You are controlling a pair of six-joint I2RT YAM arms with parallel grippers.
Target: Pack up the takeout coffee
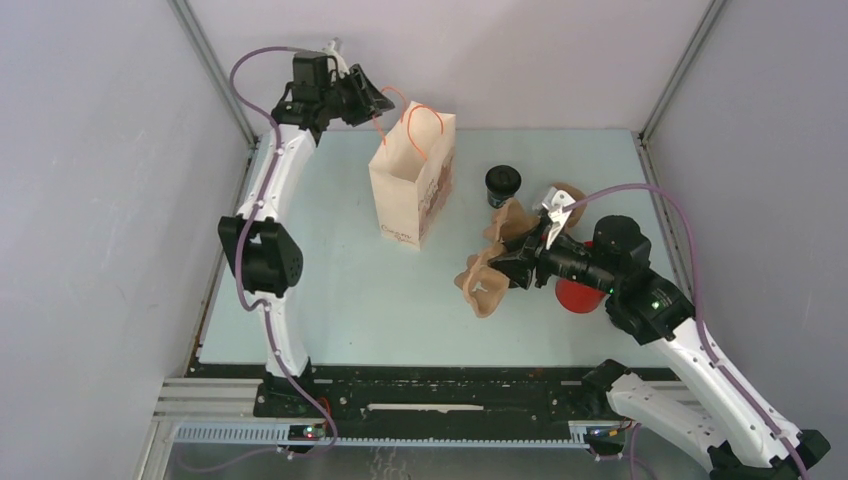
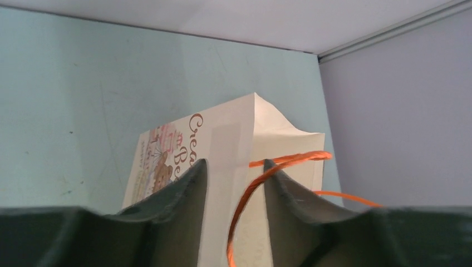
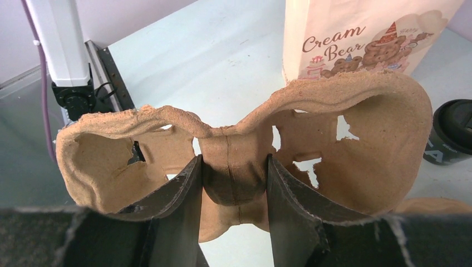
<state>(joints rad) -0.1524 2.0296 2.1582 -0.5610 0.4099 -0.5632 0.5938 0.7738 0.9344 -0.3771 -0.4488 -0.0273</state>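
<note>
A: Left gripper [image 1: 383, 101] is high at the far left, over the tall cream paper bag [image 1: 410, 190]. Its fingers are half apart, straddling one orange cord handle [image 2: 250, 183] without pinching it.

B: And the right gripper [image 1: 507, 263]?

A: It's clamped on the middle ridge of the brown moulded-pulp cup carrier [image 1: 487, 283], which is tilted high above the pale green table [image 1: 330, 290].

B: Where's the coffee?

A: The small round black takeout cup [image 1: 503, 183] stands upright on the table, right of the bag and just beyond the carrier. No gripper is touching it.
</note>
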